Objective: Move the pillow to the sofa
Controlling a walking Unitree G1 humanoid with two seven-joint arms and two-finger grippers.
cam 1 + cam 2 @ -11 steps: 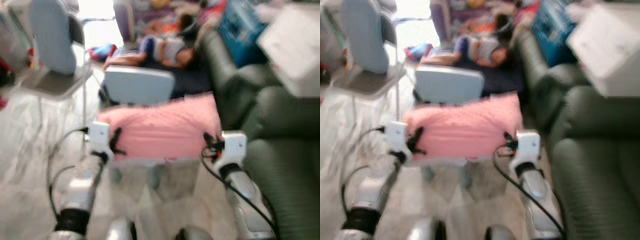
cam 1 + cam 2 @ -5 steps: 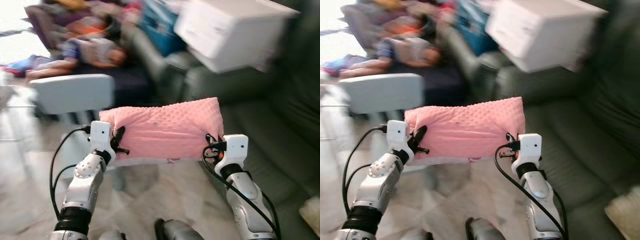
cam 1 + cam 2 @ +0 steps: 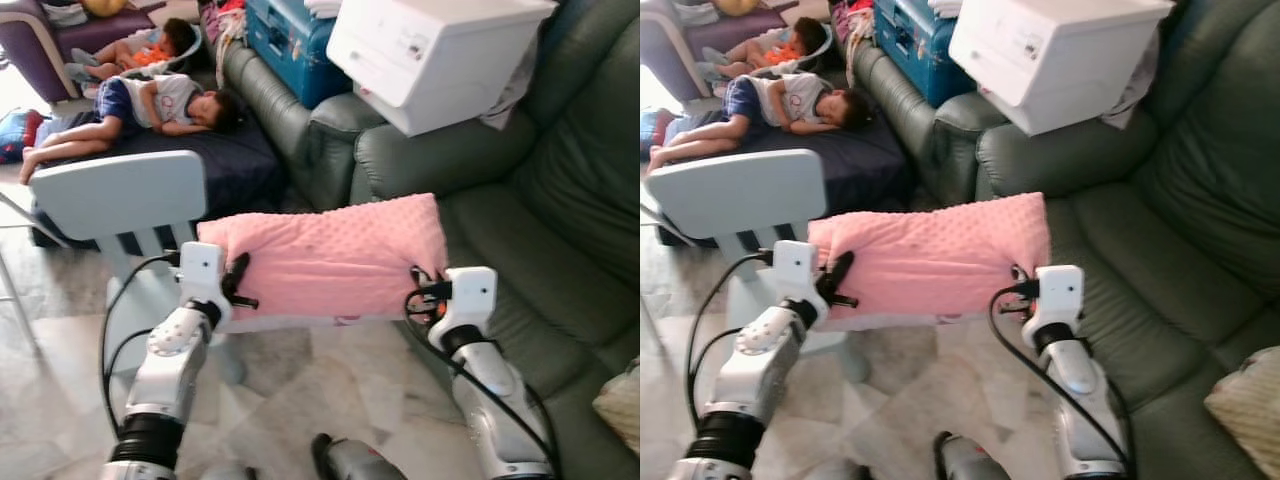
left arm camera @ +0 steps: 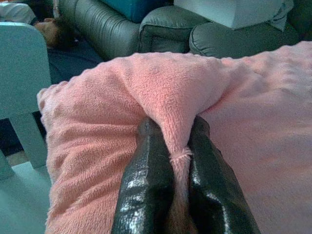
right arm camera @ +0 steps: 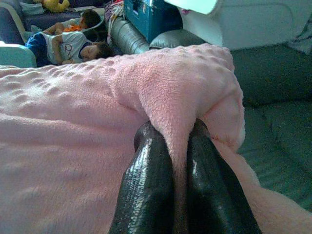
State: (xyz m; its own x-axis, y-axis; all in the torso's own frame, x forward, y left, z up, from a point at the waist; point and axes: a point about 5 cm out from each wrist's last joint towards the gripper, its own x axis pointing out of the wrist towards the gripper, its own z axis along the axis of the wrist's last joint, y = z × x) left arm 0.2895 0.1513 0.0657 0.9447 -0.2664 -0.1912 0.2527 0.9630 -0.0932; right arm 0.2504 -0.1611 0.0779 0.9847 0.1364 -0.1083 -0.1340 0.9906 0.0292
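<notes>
A pink dimpled pillow (image 3: 325,255) hangs level in the air between my two arms, above the marble floor and beside the dark green sofa (image 3: 545,230). My left gripper (image 4: 173,129) is shut on a fold at the pillow's left end. At the right end my right gripper (image 5: 173,131) pinches another fold of the pink fabric. The sofa's seat cushion (image 3: 1140,290) lies just right of the pillow.
A white box (image 3: 435,55) rests on the sofa's armrest behind the pillow. A pale blue chair (image 3: 115,195) stands close on the left. One child lies on a dark mattress (image 3: 235,160) beyond it. A blue case (image 3: 290,35) sits at the back.
The camera has swung right, bringing the sofa and white box nearer the middle of the view and sharpening the picture. The pillow stays held between both grippers.
</notes>
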